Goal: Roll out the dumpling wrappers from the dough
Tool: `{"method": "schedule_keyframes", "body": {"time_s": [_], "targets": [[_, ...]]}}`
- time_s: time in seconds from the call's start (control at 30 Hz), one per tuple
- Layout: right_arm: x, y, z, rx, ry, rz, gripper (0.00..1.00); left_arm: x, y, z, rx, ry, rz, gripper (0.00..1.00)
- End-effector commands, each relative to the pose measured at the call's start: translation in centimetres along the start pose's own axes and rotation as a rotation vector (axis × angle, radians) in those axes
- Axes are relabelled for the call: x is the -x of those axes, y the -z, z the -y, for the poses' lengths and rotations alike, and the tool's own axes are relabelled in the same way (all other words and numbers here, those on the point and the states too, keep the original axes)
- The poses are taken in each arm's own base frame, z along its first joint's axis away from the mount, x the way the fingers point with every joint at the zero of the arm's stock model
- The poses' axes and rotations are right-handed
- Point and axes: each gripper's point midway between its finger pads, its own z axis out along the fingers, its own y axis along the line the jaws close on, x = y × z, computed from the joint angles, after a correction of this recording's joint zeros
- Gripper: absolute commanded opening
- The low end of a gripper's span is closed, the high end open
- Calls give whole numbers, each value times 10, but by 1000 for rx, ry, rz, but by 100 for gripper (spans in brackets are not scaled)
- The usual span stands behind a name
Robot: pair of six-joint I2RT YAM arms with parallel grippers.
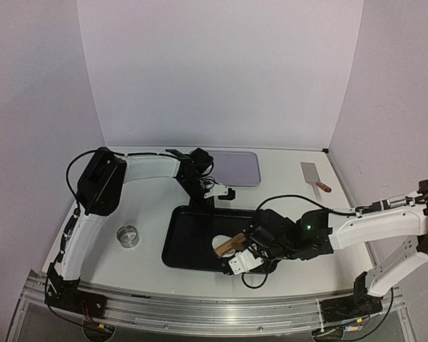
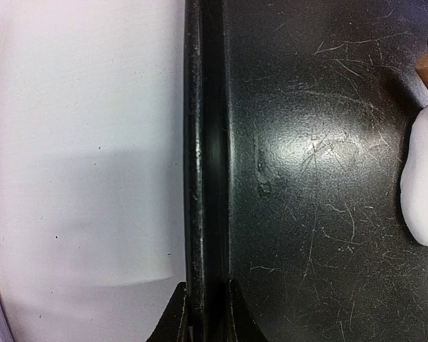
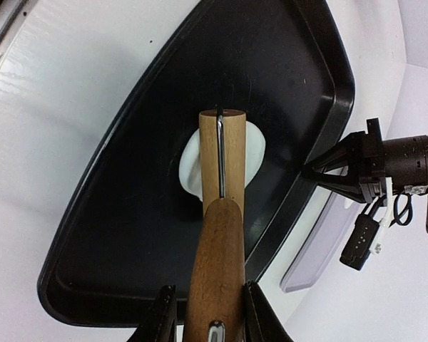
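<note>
Overall scene: two robot arms reach over a white counter (image 1: 150, 214) with a black tray (image 1: 189, 239) near its middle.
Dough: one soft white lump (image 3: 189, 167), flattened and roundish, lies on the floor of the black tray, roughly central. From the left wrist view it shows at the right edge as a smooth pale blob.
Right tool: the right tool (image 3: 210, 317) has its two fingers closed partway around the wooden handle of a rolling pin (image 3: 221, 164), one dark finger on each side of the handle.
Rolling pin: pale wood with a thin metal bar along it. Its roller end lies over the middle of the dough, with white showing on both sides.
Left tool: the left tool (image 2: 205, 320) is nearly pressed together, pinching the raised rim of the black tray at its far edge, one fingertip outside on the counter side and one inside the tray.
Tray surface: scratched and shiny, bare apart from the dough.
Other things: a lavender tray (image 1: 235, 167) sits just behind the black one. A small metal ring (image 1: 128, 235) stands left of it. A flat scraper (image 1: 312, 174) with a reddish handle lies far right.
</note>
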Motion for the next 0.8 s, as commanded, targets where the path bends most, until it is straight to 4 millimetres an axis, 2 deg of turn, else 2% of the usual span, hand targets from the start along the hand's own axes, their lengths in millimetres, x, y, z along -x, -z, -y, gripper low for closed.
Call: {"method": "schedule_keyframes", "body": {"time_s": [0.0, 0.1, 0.2, 0.3, 0.53, 0.7, 0.77], "targets": [[-11, -31, -59, 291, 46, -44, 0, -35, -34, 5, -9, -62, -126, 0], [-3, -43, -41, 258, 30, -26, 0, -35, -33, 6, -11, -68, -124, 0], [-3, -47, -39, 256, 6, -33, 0, -33, -33, 8, -17, -75, -120, 0], [-9, -40, -48, 262, -40, -46, 0, -31, -32, 9, -23, -76, -111, 0], [-33, -10, -87, 343, -24, -107, 0, -33, -33, 10, -25, -80, -116, 0], [-31, -20, -100, 408, 21, -109, 0, -33, -34, 9, -23, -78, -115, 0], [-23, -31, -92, 391, 39, -98, 0, -34, -34, 9, -22, -74, -115, 0]]}}
